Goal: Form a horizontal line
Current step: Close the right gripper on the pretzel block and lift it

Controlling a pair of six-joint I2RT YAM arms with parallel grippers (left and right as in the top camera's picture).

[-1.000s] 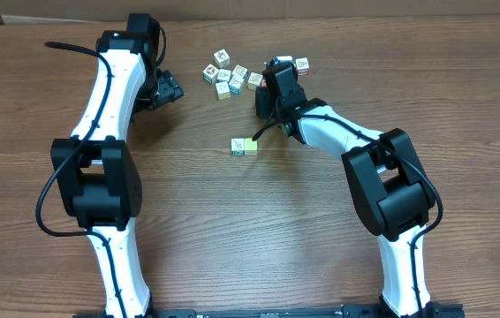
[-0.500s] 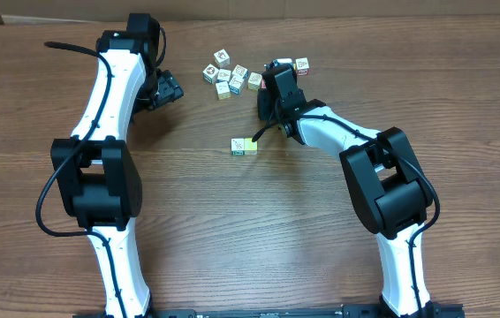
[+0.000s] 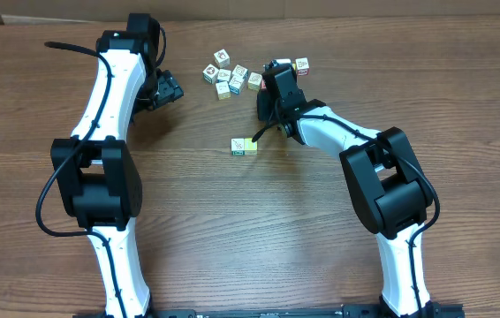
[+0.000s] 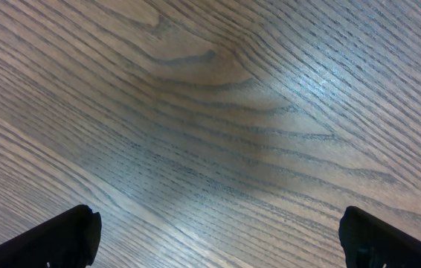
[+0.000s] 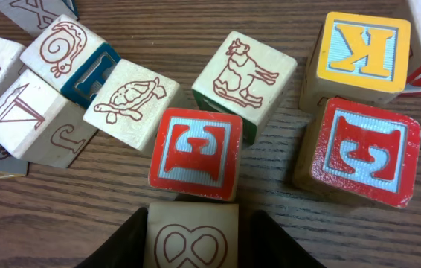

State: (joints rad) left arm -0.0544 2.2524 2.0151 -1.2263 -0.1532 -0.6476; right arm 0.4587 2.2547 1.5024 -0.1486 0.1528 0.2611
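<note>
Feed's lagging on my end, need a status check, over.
Left gripper open, empty. Right gripper straddling pretzel block, grip unconfirmed. Line at two cubes. Red block right behind the pretzel block.

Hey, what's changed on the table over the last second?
The right arm's elbow swung slightly left while the right gripper stayed over the loose blocks; its fingers sit against both sides of the pretzel block. The two-block row, the loose blocks and the open left gripper have not moved.
</note>
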